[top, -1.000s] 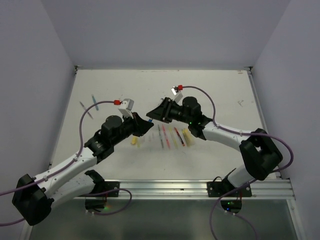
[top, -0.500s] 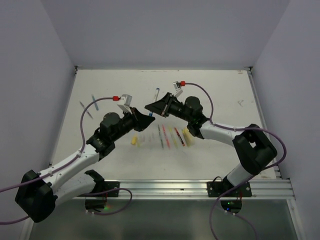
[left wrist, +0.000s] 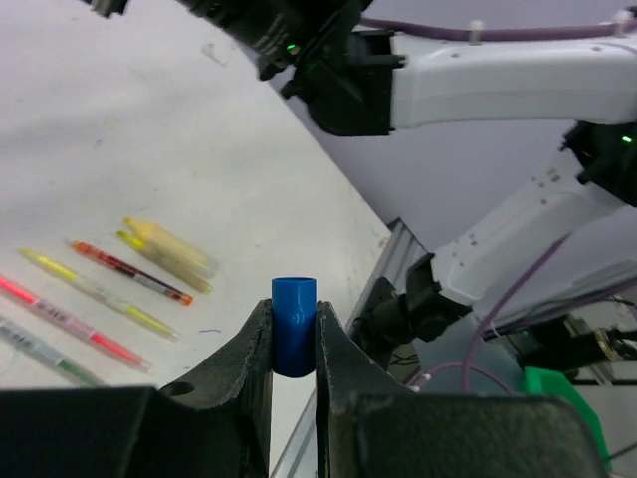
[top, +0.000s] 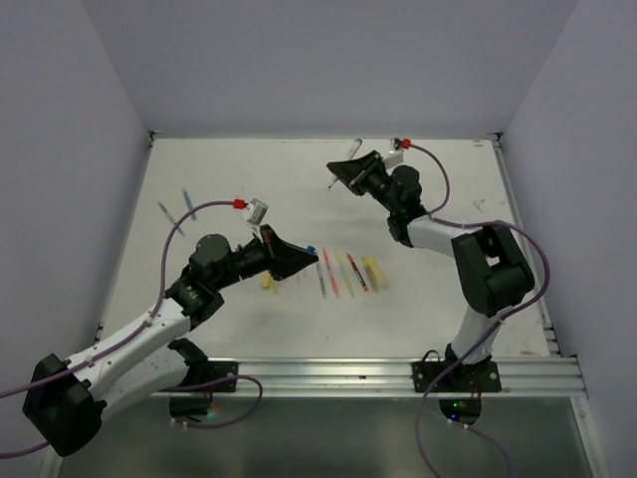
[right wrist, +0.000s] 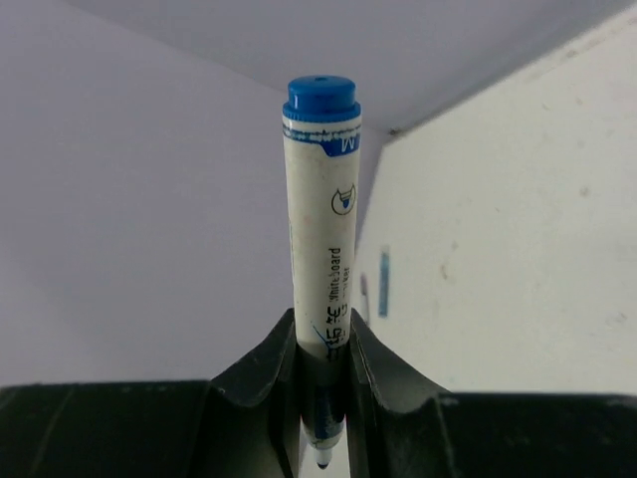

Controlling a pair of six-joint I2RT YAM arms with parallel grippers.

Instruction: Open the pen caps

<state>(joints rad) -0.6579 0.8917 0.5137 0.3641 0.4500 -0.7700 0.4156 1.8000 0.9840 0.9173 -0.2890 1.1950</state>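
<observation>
Marker [right wrist: 323, 249], right wrist view: I read "White-board" running lengthwise on its lower barrel; the print beside that is too blurred. Single "M" just under its blue top end. Blue cap [left wrist: 294, 324]: small moulded mark, unreadable

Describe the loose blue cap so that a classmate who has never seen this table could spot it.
Start at the white table, then find the left arm's tool beside the row of thin pens. Pinched between its fingers is the blue cap: short, stubby, with no barrel attached, unlike the long pens lying flat.
</observation>
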